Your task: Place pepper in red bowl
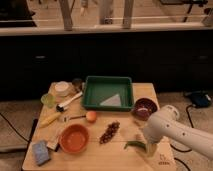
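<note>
The pepper [133, 145], small, green and curved, lies on the wooden table near its front right. My gripper [151, 148] hangs at the end of the white arm that reaches in from the right. It points down at the pepper's right end, low over the table, and its fingers look open with nothing held. The red bowl [74, 138] is orange-red and empty, and it stands at the front left, well to the left of the pepper.
A dark maroon bowl [145, 108] sits just behind the arm. A green tray [100, 89] holds the back middle. Between the red bowl and the pepper lies a dark cluster [109, 132], and an orange fruit [91, 116] sits behind the red bowl. A yellow item [50, 119], a blue sponge [41, 151] and cups crowd the left side.
</note>
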You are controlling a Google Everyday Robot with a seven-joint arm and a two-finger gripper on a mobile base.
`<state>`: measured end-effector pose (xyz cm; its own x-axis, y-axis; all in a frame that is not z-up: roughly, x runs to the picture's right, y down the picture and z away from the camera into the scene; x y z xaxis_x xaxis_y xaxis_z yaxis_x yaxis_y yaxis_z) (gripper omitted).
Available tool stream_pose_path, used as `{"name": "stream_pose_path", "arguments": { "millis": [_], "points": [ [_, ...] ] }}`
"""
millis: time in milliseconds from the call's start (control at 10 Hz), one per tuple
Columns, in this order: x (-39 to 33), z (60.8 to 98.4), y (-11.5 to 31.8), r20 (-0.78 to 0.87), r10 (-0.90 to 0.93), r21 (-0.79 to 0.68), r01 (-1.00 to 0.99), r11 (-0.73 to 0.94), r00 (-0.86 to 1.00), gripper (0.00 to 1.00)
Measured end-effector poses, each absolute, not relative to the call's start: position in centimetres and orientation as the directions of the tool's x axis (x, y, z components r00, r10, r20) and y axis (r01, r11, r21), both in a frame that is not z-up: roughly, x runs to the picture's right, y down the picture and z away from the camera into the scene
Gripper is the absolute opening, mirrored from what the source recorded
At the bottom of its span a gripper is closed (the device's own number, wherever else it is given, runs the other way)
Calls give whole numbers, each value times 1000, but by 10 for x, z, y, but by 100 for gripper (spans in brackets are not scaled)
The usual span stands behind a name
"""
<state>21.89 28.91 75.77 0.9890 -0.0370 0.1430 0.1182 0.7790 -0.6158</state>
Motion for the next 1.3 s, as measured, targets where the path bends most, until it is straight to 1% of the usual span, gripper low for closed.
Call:
{"name": "stream_pose_path", "arguments": {
  "millis": [1300],
  "points": [
    [218, 764, 302, 155, -19, -629, 113, 769, 988, 80]
  ]
}}
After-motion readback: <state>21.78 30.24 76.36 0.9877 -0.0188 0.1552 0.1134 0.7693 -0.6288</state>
